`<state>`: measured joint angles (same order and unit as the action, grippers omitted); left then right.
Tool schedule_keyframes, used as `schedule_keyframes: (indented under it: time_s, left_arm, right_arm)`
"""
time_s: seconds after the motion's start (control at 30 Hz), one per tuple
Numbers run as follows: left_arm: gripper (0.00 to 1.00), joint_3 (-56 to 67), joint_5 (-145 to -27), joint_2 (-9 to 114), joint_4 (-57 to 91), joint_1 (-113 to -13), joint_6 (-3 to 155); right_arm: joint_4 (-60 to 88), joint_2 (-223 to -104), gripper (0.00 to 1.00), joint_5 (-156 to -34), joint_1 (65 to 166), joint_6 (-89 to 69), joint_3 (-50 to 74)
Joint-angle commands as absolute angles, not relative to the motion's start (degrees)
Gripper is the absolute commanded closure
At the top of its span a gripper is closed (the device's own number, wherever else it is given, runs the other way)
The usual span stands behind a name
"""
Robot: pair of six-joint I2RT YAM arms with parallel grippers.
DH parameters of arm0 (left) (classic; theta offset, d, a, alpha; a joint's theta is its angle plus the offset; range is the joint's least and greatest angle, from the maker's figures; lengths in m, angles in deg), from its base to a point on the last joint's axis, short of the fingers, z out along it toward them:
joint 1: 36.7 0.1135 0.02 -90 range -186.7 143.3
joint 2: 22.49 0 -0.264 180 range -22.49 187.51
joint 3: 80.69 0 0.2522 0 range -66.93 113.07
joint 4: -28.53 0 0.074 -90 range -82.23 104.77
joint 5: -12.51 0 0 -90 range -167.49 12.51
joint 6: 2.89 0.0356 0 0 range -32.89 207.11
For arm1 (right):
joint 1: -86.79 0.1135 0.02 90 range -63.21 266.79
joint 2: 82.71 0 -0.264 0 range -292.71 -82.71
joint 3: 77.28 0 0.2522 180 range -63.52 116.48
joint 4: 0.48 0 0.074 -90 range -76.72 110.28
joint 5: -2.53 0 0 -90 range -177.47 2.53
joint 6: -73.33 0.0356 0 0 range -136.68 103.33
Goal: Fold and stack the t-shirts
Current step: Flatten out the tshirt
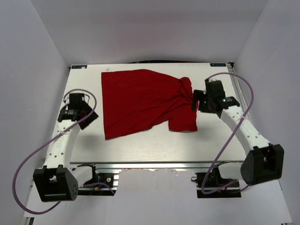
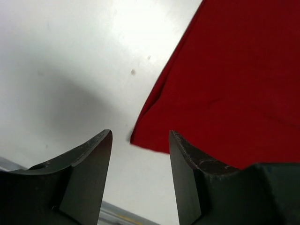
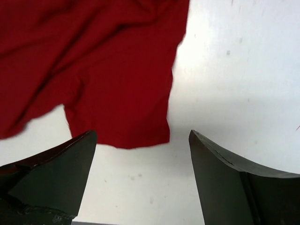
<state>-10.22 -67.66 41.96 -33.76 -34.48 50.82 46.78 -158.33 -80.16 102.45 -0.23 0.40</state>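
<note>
Overhead view. A single bright red t-shirt [image 1: 140, 101] lies on the white bench [image 1: 140, 150], occupying the middle of the surface and reaching toward its far edge. Most of the cloth is spread flat; its left side runs nearly straight, its near edge slants, and at the far right the fabric is gathered into a small wrinkled bunch. A flap of the cloth extends toward the near right.

The left pincer [image 1: 90, 115] sits over bare bench just beside the shirt's left edge and apart from it. The right pincer [image 1: 194, 102] sits at the shirt's right edge, just below the bunch. This view does not settle whether it touches the cloth.

Left wrist view. The left pincer [image 2: 140, 173] is spread, its jaws standing apart with nothing between them. The near left corner of the t-shirt [image 2: 225, 84] lies just ahead of the gap, on the bench [image 2: 61, 70].

Right wrist view. The right pincer [image 3: 140, 164] is spread wide and holds nothing. Bare bench [image 3: 243, 70] shows between the jaws. A hemmed edge of the creased t-shirt [image 3: 93, 70] lies just ahead of the gap, toward the left jaw.
</note>
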Motion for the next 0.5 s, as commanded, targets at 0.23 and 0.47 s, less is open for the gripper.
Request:
schedule_keyframes:
  time_s: [0.23, 0.47]
  left_arm:
    - [0.35, -31.92, -75.73, 33.41, -24.35, -37.91, 41.86]
    - [0.35, -36.16, -73.71, 34.55, -16.18, -43.63, 32.81]
  right_arm:
    - [40.10, -151.62, 0.18, -82.29, 101.64, 5.73, -16.05]
    - [36.40, -153.11, 0.18, -83.87, 101.64, 6.00, -19.58]
